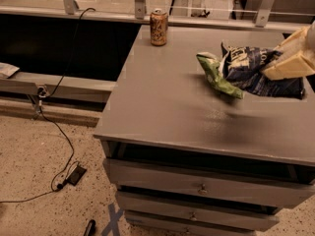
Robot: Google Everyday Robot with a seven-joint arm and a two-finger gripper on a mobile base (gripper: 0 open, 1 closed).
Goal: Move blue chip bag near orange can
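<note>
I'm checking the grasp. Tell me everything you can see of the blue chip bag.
The blue chip bag is dark navy foil with white lettering, crumpled and creased. It sits roughly sideways over the right side of the grey table, apparently lifted, with a soft shadow on the tabletop below. The gripper, at the right edge of the view, is clamped on its right end. The green snack bag overlaps its left end. The orange can stands well apart.

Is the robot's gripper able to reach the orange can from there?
Probably yes. The gripper, holding the blue chip bag at the right side of the table, has bare surface toward the orange can at the far left corner. Only the green bag lies low beside it.
</note>
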